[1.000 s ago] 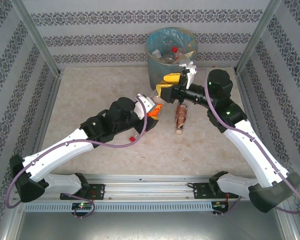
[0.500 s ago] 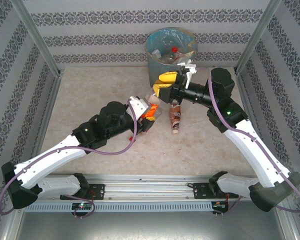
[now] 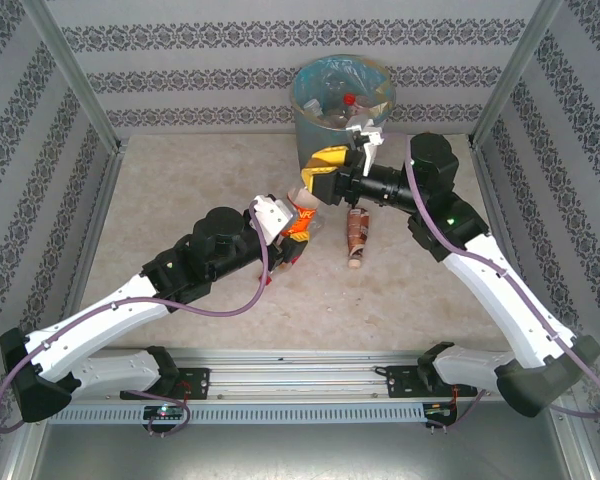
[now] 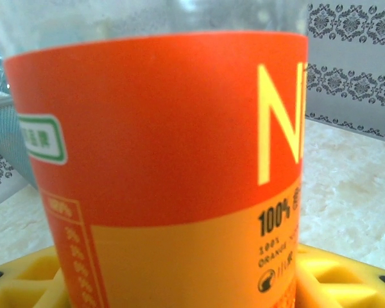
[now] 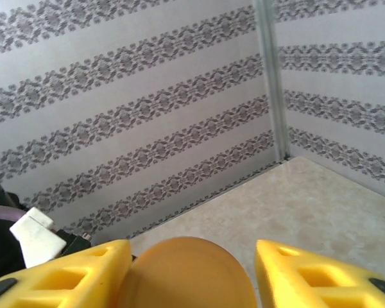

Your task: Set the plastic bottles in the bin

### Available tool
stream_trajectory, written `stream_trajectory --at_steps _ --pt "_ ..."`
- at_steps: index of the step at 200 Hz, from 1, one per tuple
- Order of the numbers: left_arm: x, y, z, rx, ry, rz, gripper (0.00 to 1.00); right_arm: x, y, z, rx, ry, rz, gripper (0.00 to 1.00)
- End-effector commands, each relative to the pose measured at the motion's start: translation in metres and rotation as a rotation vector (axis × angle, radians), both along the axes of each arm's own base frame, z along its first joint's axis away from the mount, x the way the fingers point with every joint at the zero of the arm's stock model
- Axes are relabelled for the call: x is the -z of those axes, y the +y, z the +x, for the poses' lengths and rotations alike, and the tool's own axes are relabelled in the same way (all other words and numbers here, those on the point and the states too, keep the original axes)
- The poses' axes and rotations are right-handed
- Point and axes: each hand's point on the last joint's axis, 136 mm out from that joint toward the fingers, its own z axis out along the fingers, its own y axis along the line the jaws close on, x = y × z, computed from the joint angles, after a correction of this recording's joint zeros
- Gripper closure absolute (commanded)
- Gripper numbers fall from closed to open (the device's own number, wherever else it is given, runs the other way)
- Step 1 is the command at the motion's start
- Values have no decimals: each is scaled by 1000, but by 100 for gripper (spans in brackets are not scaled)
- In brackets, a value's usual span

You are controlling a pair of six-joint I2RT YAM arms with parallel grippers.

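Left gripper (image 3: pixel 291 221): clenched on the orange-labelled bottle (image 4: pixel 167 160), holding it off the table (image 3: pixel 180 185) near the middle, just near of the bin.
Right gripper (image 5: pixel 192 260): its yellow fingers straddle a round orange end (image 5: pixel 186 276), probably that same bottle's; whether they pinch it cannot be told.
Bin (image 3: pixel 315 140): far centre, with several bottles inside, one showing a red cap (image 3: pixel 349 99).
Brown-labelled bottle (image 3: pixel 357 232): lying on the table, right of the held one.
Done: some bottles binned, judging by the contents.
Remaining: the held bottle, the brown one and a clear red-capped one under the left gripper.
Change: within the last second the left arm has drawn leftward and nearer; the right gripper has shifted left after it; the brown bottle lies about where it did.
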Motion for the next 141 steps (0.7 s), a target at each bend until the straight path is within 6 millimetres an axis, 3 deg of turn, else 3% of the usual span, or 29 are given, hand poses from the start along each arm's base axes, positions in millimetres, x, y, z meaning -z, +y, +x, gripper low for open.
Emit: stream_trajectory --at_steps 1,18,32,53,95,141 --pt "-25 -6 -2 25 -89 -55 55 -11 11 -20 -144 -14 17 55" --pt "-24 -6 0 22 -100 -49 55 -15 13 -25 -182 -28 18 73" --pt "-23 -6 2 15 -102 -36 55 -18 13 -24 -186 -46 16 100" --pt "-21 -5 4 5 -107 -26 51 -21 11 -16 -139 -61 13 100" --pt "-28 11 12 -95 -148 -45 12 -49 -3 21 77 -160 5 100" --pt "-31 28 14 -162 -182 -51 6 -77 -6 49 129 -212 25 100"
